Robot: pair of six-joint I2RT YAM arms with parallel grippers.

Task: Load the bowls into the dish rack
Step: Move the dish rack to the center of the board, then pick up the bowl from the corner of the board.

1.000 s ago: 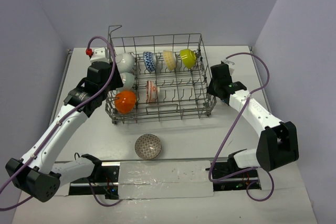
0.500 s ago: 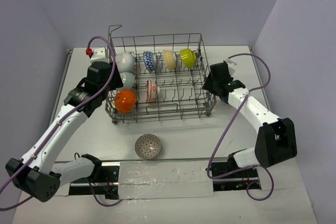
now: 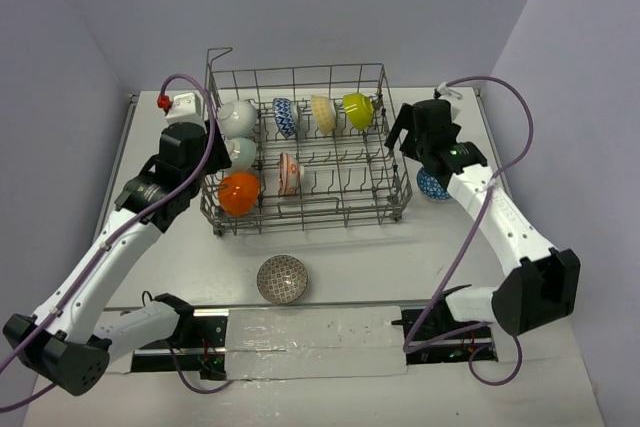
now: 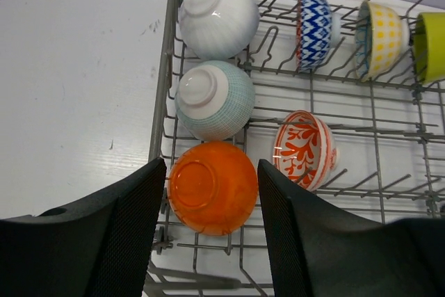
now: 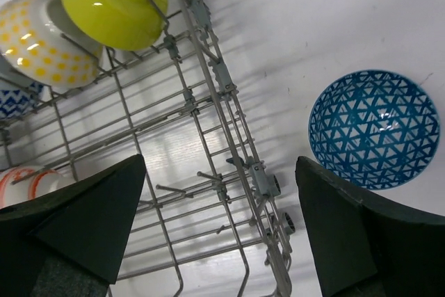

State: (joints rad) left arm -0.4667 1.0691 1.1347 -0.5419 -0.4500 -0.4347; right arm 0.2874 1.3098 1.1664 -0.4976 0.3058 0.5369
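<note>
Inside the dish rack (image 3: 320, 215) seven bowls (image 4: 215, 8) stand among the tines, the orange bowl (image 4: 212, 189) lowest. The left hand (image 4: 211, 165) hangs over it, fingers apart. On the bench (image 3: 400, 267) lie a grey bowl (image 3: 282, 279) and, beside the wide-open, empty right hand (image 5: 219, 165), a blue bowl (image 5: 377, 128).

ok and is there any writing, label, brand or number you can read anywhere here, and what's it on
None: no readable word, number, brand or sign shows in any view.
The bowls carry patterns only: blue triangles on the blue bowl, yellow dots on the pale yellow bowl, red leaf-like marks on the red-white bowl.
The dish rack is bare wire, no tag visible.
</note>
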